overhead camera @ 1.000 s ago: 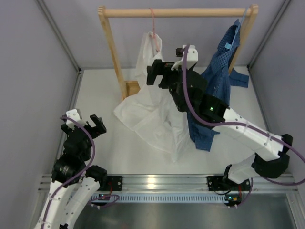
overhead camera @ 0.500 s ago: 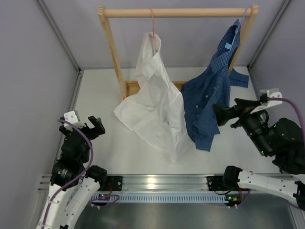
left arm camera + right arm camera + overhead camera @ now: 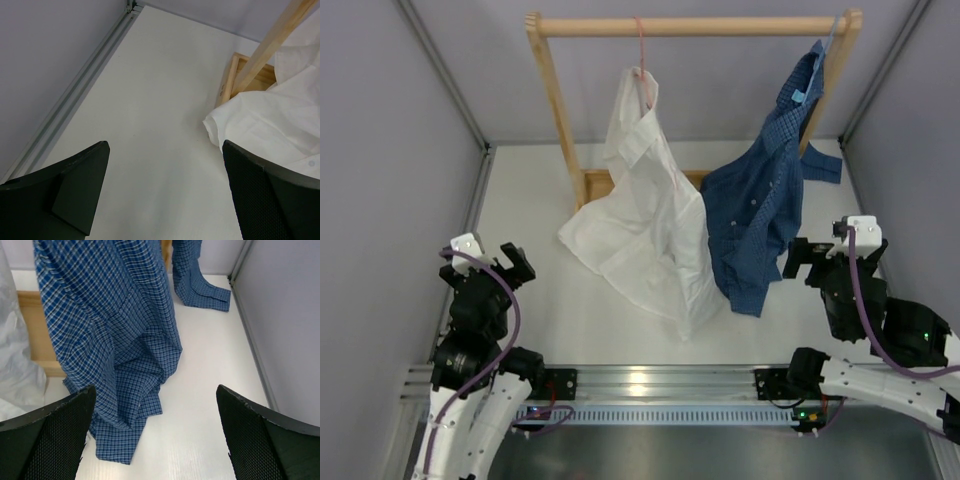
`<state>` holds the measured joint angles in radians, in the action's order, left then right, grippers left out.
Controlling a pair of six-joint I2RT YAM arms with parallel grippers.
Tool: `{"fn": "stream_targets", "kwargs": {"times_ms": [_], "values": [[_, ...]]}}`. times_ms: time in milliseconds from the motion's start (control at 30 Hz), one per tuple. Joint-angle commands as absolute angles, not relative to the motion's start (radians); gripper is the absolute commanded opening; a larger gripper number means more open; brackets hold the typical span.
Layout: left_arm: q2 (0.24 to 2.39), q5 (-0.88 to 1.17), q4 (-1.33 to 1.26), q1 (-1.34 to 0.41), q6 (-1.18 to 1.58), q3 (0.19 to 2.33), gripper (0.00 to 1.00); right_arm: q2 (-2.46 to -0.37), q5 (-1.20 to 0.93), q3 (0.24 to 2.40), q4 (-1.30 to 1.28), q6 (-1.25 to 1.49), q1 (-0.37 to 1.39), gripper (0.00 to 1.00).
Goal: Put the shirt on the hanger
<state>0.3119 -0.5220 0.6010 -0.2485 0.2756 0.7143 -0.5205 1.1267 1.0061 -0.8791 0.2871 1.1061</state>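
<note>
The shirt (image 3: pixel 645 200) hangs in the upper centre of the top view. Its collar sits just under the hook of the hanger (image 3: pixel 641 50), which is hooked over the wooden rail (image 3: pixel 690 26). We see only the hook, because cloth hides the triangular frame, so we cannot tell whether both shoulders are seated on it. The shirt drapes down and to the right, and its lower part lies crumpled on the worktop (image 3: pixel 550 310). We judge that it hangs there because the hanger carries the weight at the collar while the body is too long to clear the surface.

The left tool (image 3: pixel 490 258), at lower left, is released. The left wrist view shows its fingers (image 3: pixel 75 185) spread wide with nothing between them, and the shirt edge lies well apart at the right of that frame. The right tool (image 3: pixel 830 255), at centre right, is likewise released and holds nothing. We judge that placement is essentially done.

Surroundings:
- A blue checked shirt (image 3: pixel 760 210) hangs from the right end of the rail and touches the white one along its edge. It fills the right wrist view and stands between the right tool and the shirt.
- The wooden post (image 3: pixel 555 100) and its foot (image 3: pixel 595 185) stand just left of the shirt and restrict any approach from the left.
</note>
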Motion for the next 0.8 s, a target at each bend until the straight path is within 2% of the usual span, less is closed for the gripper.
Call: {"fn": "stream_targets", "kwargs": {"times_ms": [0, 767], "values": [[0.290, -0.482, 0.548, -0.236, 0.244, 0.695, 0.98, -0.489, 1.206, 1.031, -0.920, 0.318, 1.114, 0.99], [0.287, -0.411, 0.534, -0.221, 0.232, 0.692, 0.98, -0.413, 1.201, 1.031, -0.920, 0.324, 1.114, 0.99]]}}
